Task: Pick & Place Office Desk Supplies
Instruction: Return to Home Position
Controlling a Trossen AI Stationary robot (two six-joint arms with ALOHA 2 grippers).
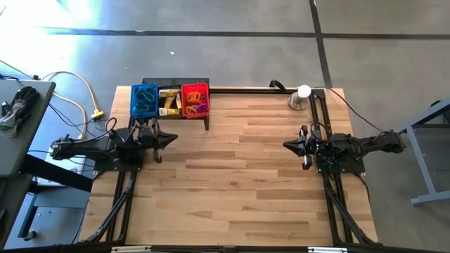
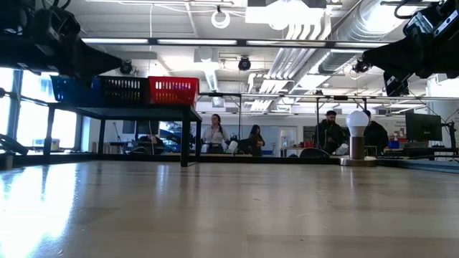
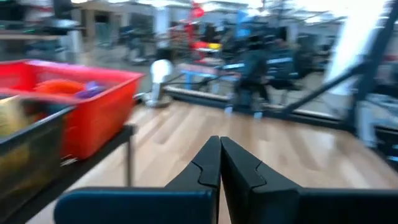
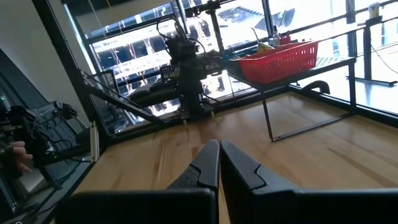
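Note:
The supplies sit in three bins on a black mesh shelf [image 1: 207,121] at the table's far left. A blue basket [image 1: 144,100] holds light blue band loops. A middle black tray holds yellow-and-white boxes [image 1: 169,102]. A red basket [image 1: 195,100] holds orange, purple and yellow elastic loops [image 3: 68,88]. My left gripper [image 1: 176,138] is shut and empty, level, just on the near side of the shelf, pointing toward the table's right. My right gripper [image 1: 285,145] is shut and empty at the table's right side, pointing toward the left.
A white light bulb on a silver post stands at the far right corner. Black frame rails [image 1: 323,126] run along the table's left and right sides. Bare wooden tabletop [image 1: 232,183] lies between the arms and toward the near edge. People stand in the room beyond [image 2: 215,136].

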